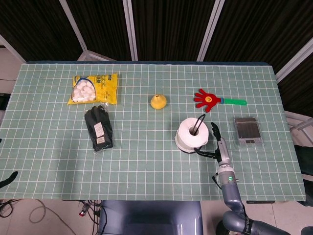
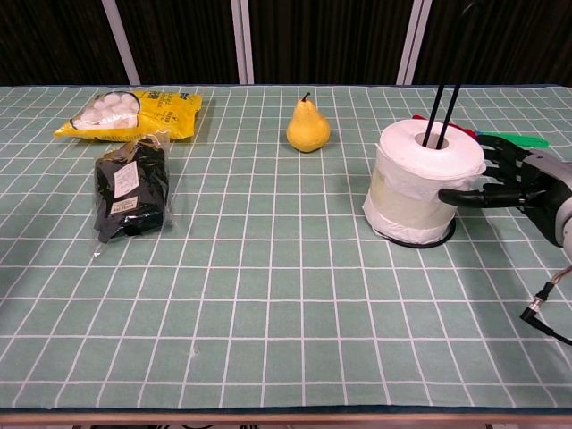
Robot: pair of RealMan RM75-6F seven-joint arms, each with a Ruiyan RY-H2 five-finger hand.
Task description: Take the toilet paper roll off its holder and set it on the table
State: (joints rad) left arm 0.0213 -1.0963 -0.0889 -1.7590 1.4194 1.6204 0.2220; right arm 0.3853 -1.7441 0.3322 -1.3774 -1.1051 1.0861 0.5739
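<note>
one right hand point(image 2: 518, 183), fingers spread, reaches beside the toilet paper roll point(image 2: 427, 182) on its holder point(image 2: 444, 89).

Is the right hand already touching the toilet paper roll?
Touching. In the chest view the right hand reaches in from the right and its thumb tip lies against the side of the toilet paper roll; no grip yet.
</note>
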